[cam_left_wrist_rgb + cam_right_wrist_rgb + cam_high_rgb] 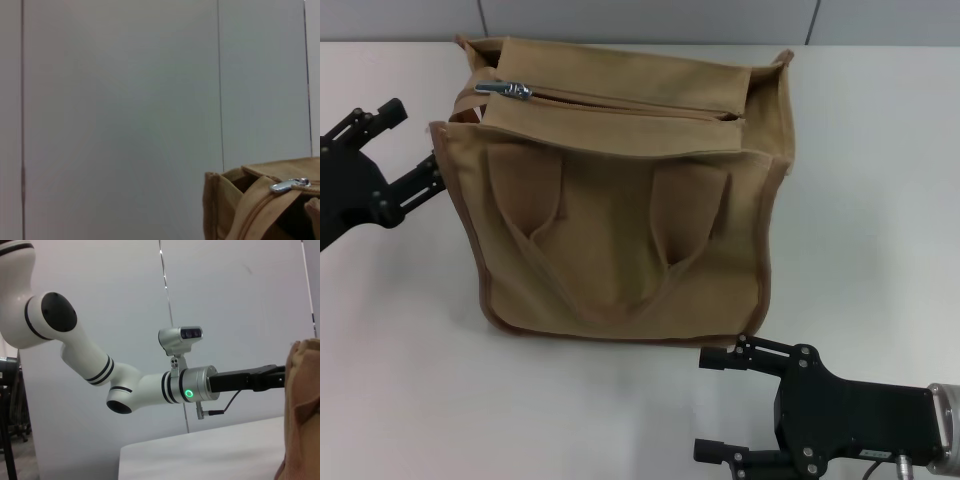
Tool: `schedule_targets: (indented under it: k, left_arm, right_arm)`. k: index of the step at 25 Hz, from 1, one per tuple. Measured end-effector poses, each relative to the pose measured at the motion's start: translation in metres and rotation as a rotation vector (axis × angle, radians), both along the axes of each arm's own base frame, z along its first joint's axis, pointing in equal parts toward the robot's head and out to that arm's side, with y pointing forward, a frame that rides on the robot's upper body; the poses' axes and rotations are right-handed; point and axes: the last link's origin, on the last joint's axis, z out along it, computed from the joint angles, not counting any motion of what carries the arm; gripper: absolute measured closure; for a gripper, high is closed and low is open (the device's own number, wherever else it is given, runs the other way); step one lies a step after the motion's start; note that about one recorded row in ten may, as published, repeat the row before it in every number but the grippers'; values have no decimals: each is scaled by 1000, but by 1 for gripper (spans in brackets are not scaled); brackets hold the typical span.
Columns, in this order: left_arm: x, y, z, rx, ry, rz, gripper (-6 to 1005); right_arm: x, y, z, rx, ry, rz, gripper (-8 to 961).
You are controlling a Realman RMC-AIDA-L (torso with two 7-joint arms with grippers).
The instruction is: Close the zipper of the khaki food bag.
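My left claw, fingers apart, moves along the left side of the boxy tan canvas bag near the zipper's silver metal pull tab. My right claw, also apart, waits on the white worktop by the bag's front corner.

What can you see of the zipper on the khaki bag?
The zipper is a khaki-taped line running across the top panel of the khaki food bag. Its small shiny silver pull tab sits at the end nearest the left gripper, lying flat. The line gapes dark along its length, so it looks open. Nothing touches it.
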Motion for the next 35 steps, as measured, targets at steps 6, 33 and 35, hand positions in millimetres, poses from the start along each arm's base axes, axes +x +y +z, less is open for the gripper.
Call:
schedule_targets:
  k: [6, 33, 35]
  left_arm:
    - [7, 4, -12, 36, 17, -39, 295]
    - [22, 1, -26, 319, -96, -40, 330]
    - [22, 3, -27, 311, -101, -30, 333]
  right_arm:
    - [2, -2, -2, -2, -4, -16, 143]
    - [-3, -2, -3, -3, 32, -31, 143]
    - [-3, -3, -3, -3, 34, -32, 143]
